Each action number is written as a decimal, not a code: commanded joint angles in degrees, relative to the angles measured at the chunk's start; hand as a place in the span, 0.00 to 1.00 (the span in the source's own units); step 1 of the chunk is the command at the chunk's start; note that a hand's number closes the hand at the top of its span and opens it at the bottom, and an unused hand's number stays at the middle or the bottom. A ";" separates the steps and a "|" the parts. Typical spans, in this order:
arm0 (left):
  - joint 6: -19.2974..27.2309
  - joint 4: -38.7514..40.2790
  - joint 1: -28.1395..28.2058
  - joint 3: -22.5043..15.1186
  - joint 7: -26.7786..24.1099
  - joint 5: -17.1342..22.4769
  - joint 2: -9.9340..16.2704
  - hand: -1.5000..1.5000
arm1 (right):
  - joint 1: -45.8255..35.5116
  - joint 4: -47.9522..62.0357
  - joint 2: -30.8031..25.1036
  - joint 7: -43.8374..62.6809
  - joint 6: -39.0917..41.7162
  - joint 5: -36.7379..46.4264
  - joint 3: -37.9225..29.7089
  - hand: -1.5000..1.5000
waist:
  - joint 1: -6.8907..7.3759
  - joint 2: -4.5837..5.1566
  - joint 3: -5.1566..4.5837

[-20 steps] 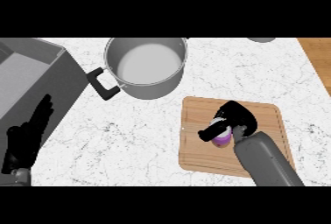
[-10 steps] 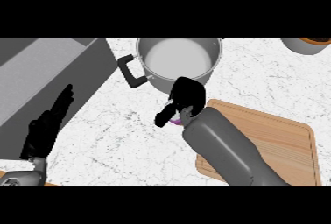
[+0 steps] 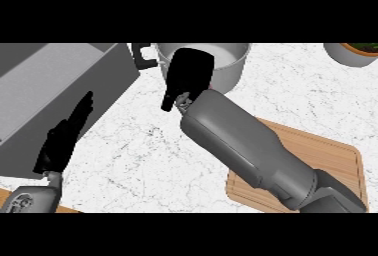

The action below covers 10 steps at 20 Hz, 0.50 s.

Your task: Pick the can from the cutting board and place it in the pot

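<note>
Right hand (image 3: 189, 75) sits at the upper middle of the frame, over the near rim of the pot (image 3: 229, 60). I cannot tell its finger state; the can is hidden. Left hand (image 3: 65, 137) rests open at lower left.

The pot (image 3: 214, 62) stood open at the top, but the right hand (image 3: 188, 75) covered its left part. A grey box (image 3: 63, 95) blocked the left side, with the left hand (image 3: 65, 137) before it. White counter (image 3: 148, 155) lay free between the arms.
</note>
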 commanded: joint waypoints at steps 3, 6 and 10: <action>0.14 0.91 -1.44 0.21 0.84 -0.05 -0.22 0.50 | -11.58 6.01 0.72 13.12 -5.49 8.00 2.33 1.00 | -0.70 -0.26 -0.01; -0.19 1.49 -2.01 0.37 0.46 0.24 -0.29 0.50 | -14.77 7.03 0.72 13.56 -9.61 8.47 0.00 1.00 | -0.54 0.23 0.04; -0.24 1.90 -1.68 1.53 -0.06 0.66 0.35 0.50 | -17.05 9.38 0.72 15.40 -13.16 10.23 -1.02 1.00 | -0.90 0.18 0.06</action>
